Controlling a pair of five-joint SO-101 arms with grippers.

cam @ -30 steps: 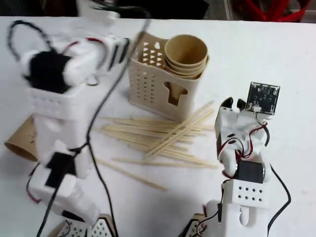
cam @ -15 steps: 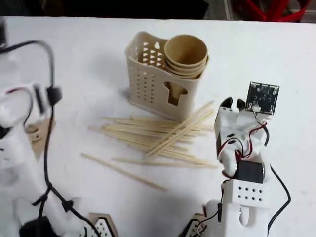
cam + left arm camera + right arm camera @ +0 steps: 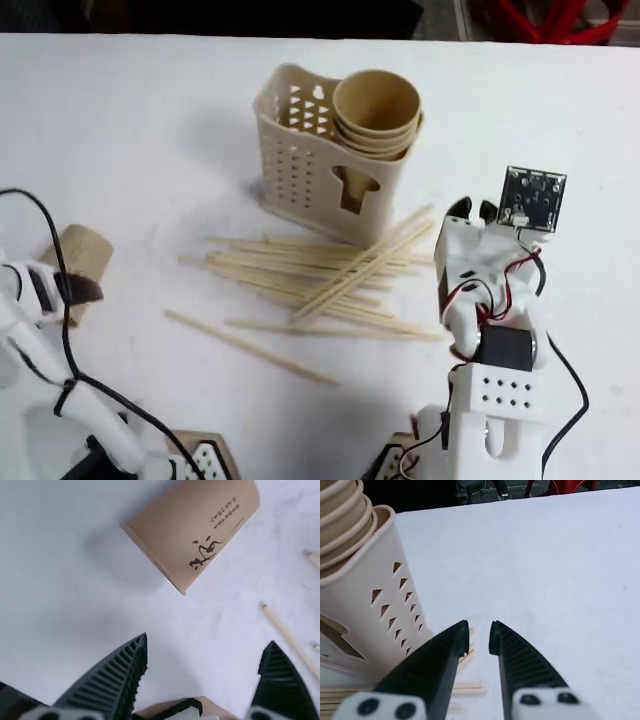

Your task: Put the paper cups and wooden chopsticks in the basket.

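The loose paper cup [image 3: 192,532] lies on its side just ahead of the left gripper [image 3: 207,642], beyond its fingertips and not yet between them; I judge it light, thin-walled and easy to crush or roll, so it is best taken across the wall near the stiffer rim with little squeeze; the left gripper's jaws are spread wide and hold nothing; a chopstick end [image 3: 285,630] lies beside one finger; the left wrist view gives the cup's printed wall and that clearance, while the high view gives the basket [image 3: 300,170] with its stacked cups [image 3: 377,105] and the chopsticks [image 3: 320,285], well away from that gripper; the right gripper [image 3: 479,627], narrow and holding nothing, sits close beside the basket.
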